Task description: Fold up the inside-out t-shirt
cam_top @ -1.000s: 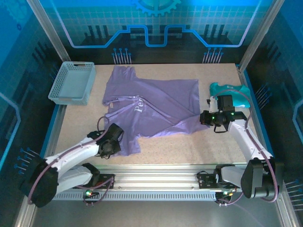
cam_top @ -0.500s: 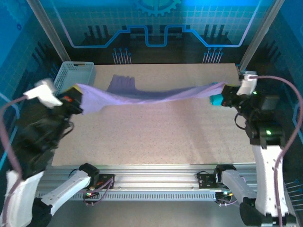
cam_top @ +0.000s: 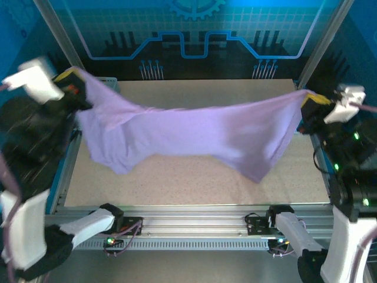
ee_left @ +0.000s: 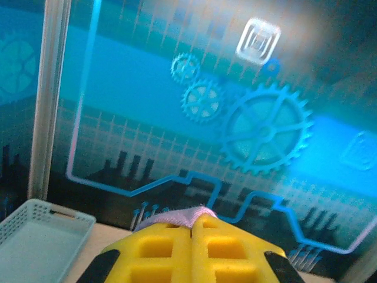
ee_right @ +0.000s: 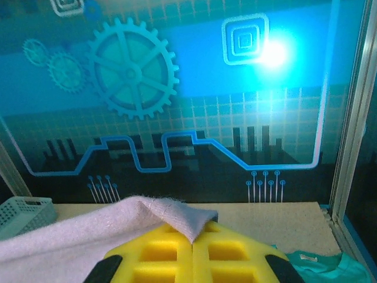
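Observation:
The lavender inside-out t-shirt [cam_top: 194, 132] hangs in the air above the table, stretched wide between both arms. Its lower edge sags toward the near side, lowest at the left and at the right of centre. My left gripper [cam_top: 75, 75] is raised high at the far left, shut on one corner of the cloth. In the left wrist view, the yellow fingers [ee_left: 159, 247] are pressed together with a fold of t-shirt [ee_left: 177, 216] pinched at the left gripper's [ee_left: 193, 218] tips. My right gripper [cam_top: 307, 101] is raised at the far right, shut on the other corner. The t-shirt [ee_right: 88, 236] drapes leftward from the right gripper's [ee_right: 193, 239] tips.
A grey mesh basket [ee_left: 35, 242] stands at the table's far left corner, below my left gripper. A teal garment [ee_right: 318, 265] lies on the table at the far right, under my right gripper. Bare speckled table [cam_top: 194, 177] shows beneath the hanging shirt. Frame posts stand at both back corners.
The shirt lay flat on the table a second ago. Both arms have lifted it by its corners and raised it higher, so it now hangs spread as a sheet.

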`<state>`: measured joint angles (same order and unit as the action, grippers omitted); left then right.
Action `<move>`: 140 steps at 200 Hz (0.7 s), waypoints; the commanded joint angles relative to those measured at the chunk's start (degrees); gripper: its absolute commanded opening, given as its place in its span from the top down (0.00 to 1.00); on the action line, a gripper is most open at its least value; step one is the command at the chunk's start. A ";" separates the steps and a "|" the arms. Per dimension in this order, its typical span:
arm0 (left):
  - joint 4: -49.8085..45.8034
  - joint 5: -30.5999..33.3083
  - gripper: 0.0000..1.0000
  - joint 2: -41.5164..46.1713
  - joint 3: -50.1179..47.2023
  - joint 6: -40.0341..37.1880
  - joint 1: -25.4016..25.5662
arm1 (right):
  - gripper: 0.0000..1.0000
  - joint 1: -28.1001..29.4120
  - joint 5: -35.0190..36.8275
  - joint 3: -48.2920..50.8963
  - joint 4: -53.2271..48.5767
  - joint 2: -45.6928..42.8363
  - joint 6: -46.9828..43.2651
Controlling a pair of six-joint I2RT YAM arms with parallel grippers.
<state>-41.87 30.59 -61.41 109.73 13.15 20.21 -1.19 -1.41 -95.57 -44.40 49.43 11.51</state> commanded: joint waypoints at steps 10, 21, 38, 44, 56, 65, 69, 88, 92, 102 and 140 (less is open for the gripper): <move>1.79 -7.91 1.00 -12.64 5.03 1.73 -10.52 | 1.00 -0.63 2.68 2.31 10.26 10.21 -1.09; 1.85 -10.17 1.00 -16.89 7.39 2.68 -12.14 | 1.00 -0.72 2.56 1.48 12.05 13.59 -1.18; 1.83 -12.32 1.00 -21.53 11.51 2.67 -13.04 | 1.00 -0.70 1.81 -1.22 12.99 18.10 -1.37; 1.65 -12.80 1.00 -22.69 12.86 2.61 -13.19 | 1.00 -0.70 1.57 -2.21 13.02 19.25 -1.53; 1.43 -13.62 1.00 -23.83 15.35 2.25 -13.26 | 1.00 -0.66 1.11 -4.08 12.62 20.90 -1.73; 1.63 -14.16 1.00 -23.84 16.41 2.08 -13.26 | 1.00 -0.74 0.82 -5.11 12.21 21.37 -1.90; 1.73 -14.48 1.00 -23.61 16.74 1.93 -13.26 | 1.00 -0.70 0.65 -5.58 11.95 21.41 -2.00; 1.59 -15.76 1.00 -21.12 17.63 2.27 -13.26 | 1.00 -0.74 0.20 -6.75 10.29 20.41 -2.65; 1.61 -16.18 1.00 -20.23 17.50 2.46 -13.26 | 1.00 -0.70 0.04 -6.99 9.81 20.01 -2.79; 1.60 -17.22 1.00 -17.69 16.65 3.12 -13.26 | 1.00 -0.74 -0.36 -7.31 8.43 18.61 -2.98; 3.82 -20.50 1.00 -3.80 9.85 5.12 -13.26 | 1.00 -0.68 -1.37 -7.48 2.75 9.66 -3.48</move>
<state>-42.09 13.15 -74.83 122.06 16.36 7.60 -1.19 -1.76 -100.86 -38.15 65.56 9.30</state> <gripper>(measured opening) 0.052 0.045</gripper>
